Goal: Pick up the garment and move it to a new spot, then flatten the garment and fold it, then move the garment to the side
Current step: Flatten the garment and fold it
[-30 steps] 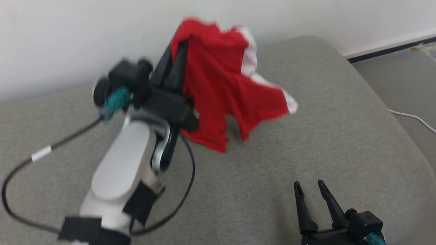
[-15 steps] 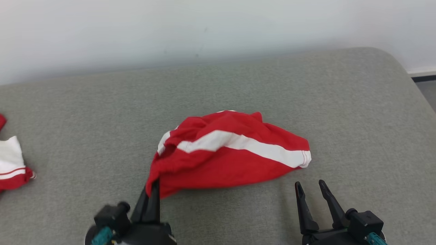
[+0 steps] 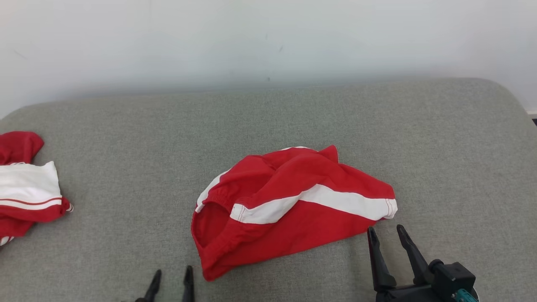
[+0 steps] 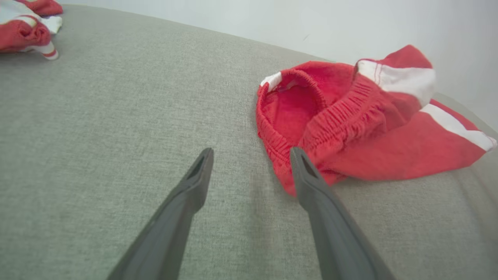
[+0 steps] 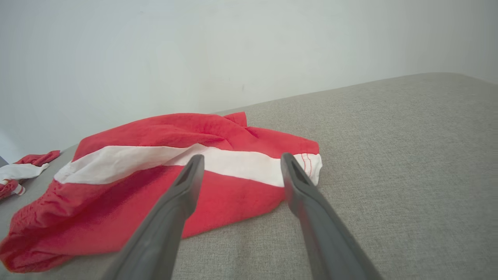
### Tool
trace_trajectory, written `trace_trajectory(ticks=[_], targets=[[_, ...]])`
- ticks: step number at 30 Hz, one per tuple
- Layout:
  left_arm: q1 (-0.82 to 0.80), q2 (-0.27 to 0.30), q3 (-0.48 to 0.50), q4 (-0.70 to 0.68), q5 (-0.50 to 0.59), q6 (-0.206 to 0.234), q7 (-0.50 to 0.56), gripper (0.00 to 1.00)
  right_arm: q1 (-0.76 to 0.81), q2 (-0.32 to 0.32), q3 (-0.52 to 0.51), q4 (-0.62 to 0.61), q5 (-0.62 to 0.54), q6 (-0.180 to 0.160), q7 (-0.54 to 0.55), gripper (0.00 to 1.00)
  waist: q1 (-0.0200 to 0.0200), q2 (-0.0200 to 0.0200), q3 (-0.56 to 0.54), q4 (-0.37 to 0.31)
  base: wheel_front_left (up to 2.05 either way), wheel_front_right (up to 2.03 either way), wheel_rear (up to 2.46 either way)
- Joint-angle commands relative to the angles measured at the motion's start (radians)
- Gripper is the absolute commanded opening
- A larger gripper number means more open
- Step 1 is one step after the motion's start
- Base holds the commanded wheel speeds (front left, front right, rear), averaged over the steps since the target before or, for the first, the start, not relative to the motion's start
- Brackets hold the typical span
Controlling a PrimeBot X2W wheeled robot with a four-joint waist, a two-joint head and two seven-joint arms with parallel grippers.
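Two red-and-white pieces lie on the grey cushion (image 3: 126,126), with a pale wall (image 3: 268,37) behind it.

Head view: the garment (image 3: 293,201) lies crumpled at mid-cushion. Its elastic waistband opening faces the near left, and a white stripe runs to its right end. A second cloth (image 3: 25,188) sits at the left edge, well apart. The left gripper (image 3: 173,272) shows its fingertips at the bottom edge, just left of the garment's near corner, parted and empty. The right gripper (image 3: 384,230) has its fingers spread and holds nothing, tips just near the garment's right end.

Left wrist view: the fingers are apart over bare cushion. The right finger's tip overlaps the waistband; contact cannot be told.

Right wrist view: the fingers are apart with nothing between them, and the garment's striped end lies beyond the tips.
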Motion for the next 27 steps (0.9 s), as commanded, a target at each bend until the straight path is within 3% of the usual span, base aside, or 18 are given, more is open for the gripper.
trace_trajectory(ticks=[1,16,27], targets=[[0.020,0.012,0.028,-0.037,0.013,0.004,-0.004,1.00,0.015,0.001,-0.009,0.000,-0.008,0.003,-0.001,1.00,0.0001,-0.0001,-0.013,0.004,0.00,0.00,0.00],[0.102,-0.001,0.197,-0.385,0.163,-0.064,-0.004,1.00,0.067,0.001,-0.103,-0.026,-0.040,0.003,-0.001,1.00,0.0001,-0.0001,-0.086,-0.002,0.00,0.00,0.00],[0.152,-0.009,0.197,-0.255,0.208,-0.103,-0.004,1.00,0.124,0.001,-0.160,-0.033,-0.092,0.003,0.000,1.00,0.0001,-0.0001,-0.125,0.011,0.00,0.00,0.00]])
